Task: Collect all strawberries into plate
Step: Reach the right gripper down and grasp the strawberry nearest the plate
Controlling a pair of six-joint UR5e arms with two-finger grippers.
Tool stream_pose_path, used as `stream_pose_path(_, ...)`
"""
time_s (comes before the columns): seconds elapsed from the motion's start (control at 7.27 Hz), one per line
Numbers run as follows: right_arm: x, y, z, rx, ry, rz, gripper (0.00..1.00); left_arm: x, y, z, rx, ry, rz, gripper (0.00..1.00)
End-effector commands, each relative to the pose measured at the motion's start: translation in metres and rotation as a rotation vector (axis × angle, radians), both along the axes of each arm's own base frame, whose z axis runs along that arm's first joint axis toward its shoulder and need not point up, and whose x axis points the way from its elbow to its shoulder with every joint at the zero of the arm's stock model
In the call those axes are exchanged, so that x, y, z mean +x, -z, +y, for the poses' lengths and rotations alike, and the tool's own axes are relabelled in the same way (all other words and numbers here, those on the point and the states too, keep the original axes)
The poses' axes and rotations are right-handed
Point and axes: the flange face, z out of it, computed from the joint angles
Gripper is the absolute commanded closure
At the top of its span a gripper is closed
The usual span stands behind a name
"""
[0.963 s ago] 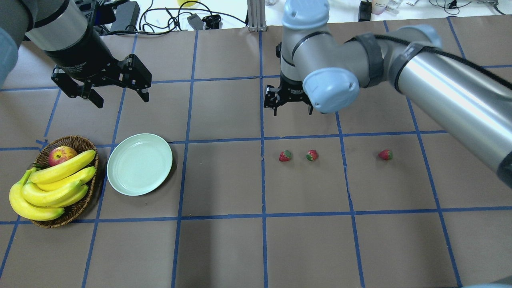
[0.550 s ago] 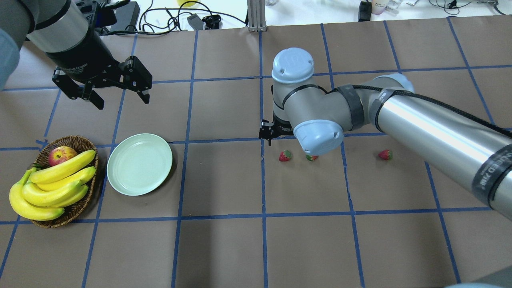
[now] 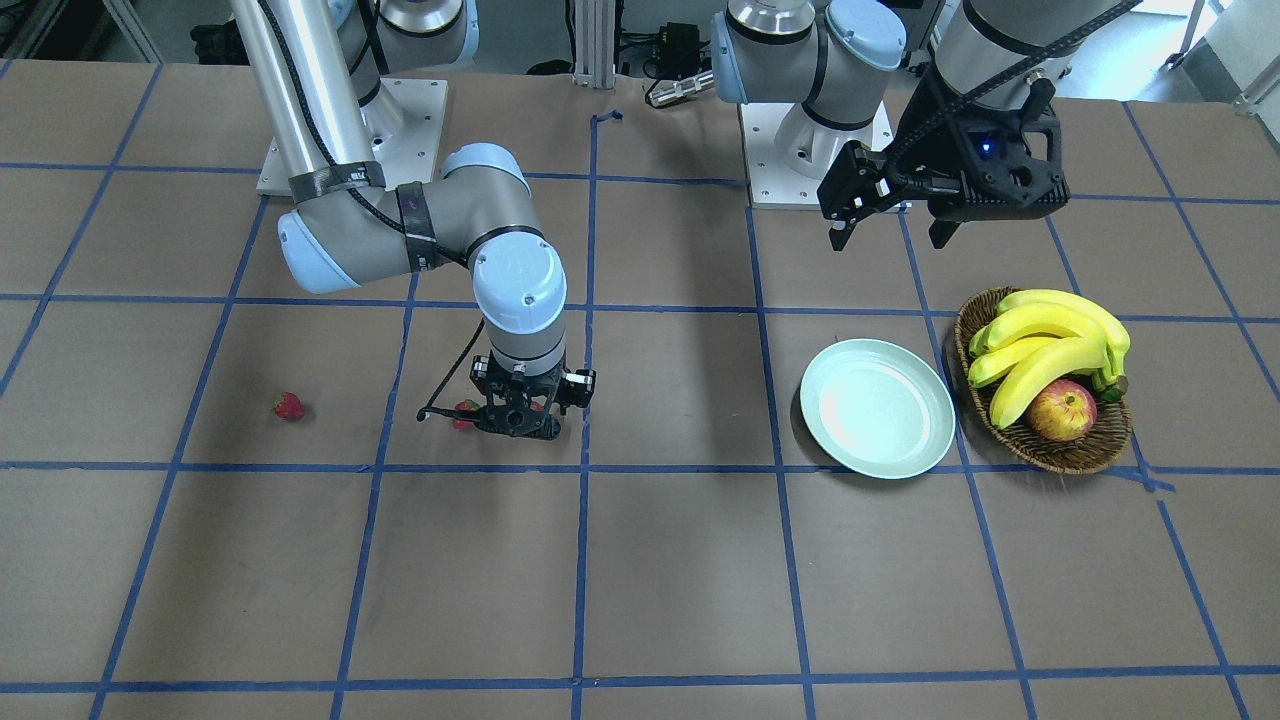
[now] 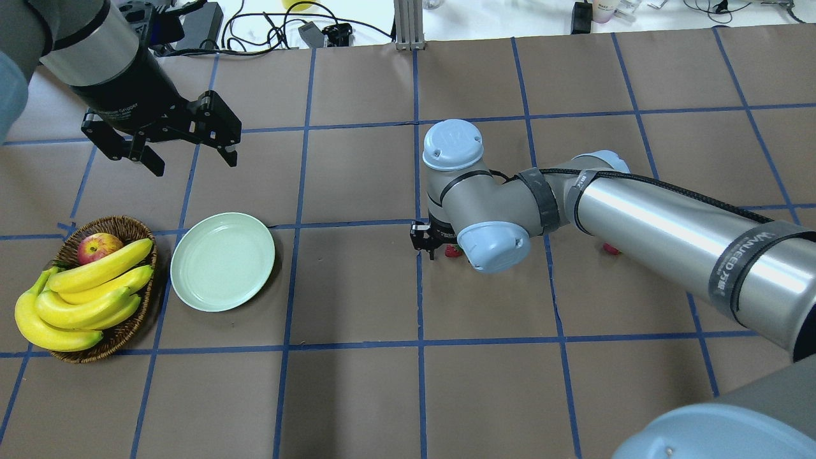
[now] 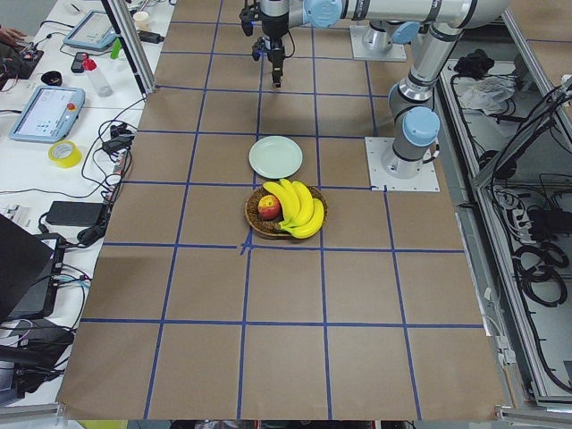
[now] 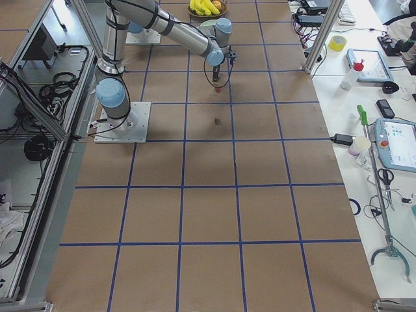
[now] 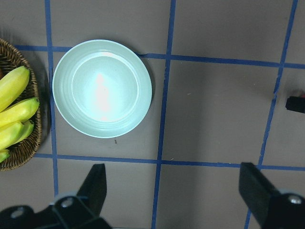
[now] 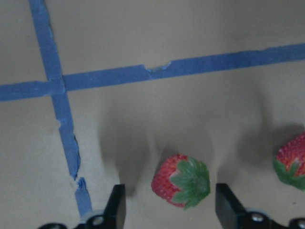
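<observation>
Strawberries [image 3: 289, 406] lie on the brown table [image 3: 700, 560] in the front view. One sits well apart on its own, and another strawberry [image 3: 463, 413] peeks out beside the right gripper [image 3: 520, 425], which stands low over the table. From overhead, the left gripper [image 4: 193, 162] hangs spread wide and holds nothing, near the green plate [image 4: 222, 262]. The right wrist view shows one strawberry [image 8: 181, 187] resting on the table between the parted fingers [image 8: 116, 205], not gripped.

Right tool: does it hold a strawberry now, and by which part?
Nothing is held. The right tool is open around a strawberry, with a gap on each side.
</observation>
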Motion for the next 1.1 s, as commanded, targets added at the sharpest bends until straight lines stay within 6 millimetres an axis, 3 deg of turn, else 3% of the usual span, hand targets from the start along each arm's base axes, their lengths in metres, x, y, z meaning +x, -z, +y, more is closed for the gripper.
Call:
stream_pose_path(0.0, 0.001, -0.004, -0.004, -0.012, 0.001, -0.002, 1.0, 0.0, 0.0, 0.0, 0.002, -0.001, -0.003, 0.0)
stream_pose_path(0.41, 0.013, -0.024, -0.012, -0.03, 0.039, -0.065, 1.0, 0.001, 0.001, -0.001, 0.0, -0.001, -0.002, 0.0)
stream_pose_path(0.69, 0.08, -0.04, 0.012, -0.06, 0.059, -0.15, 1.0, 0.003, 0.001, 0.0, 0.004, -0.001, -0.023, 0.0)
stream_pose_path(0.96, 0.132, -0.024, 0.029, -0.091, 0.016, -0.183, 1.0, 0.003, 0.004, 0.001, 0.01, 0.0, -0.022, 0.0)
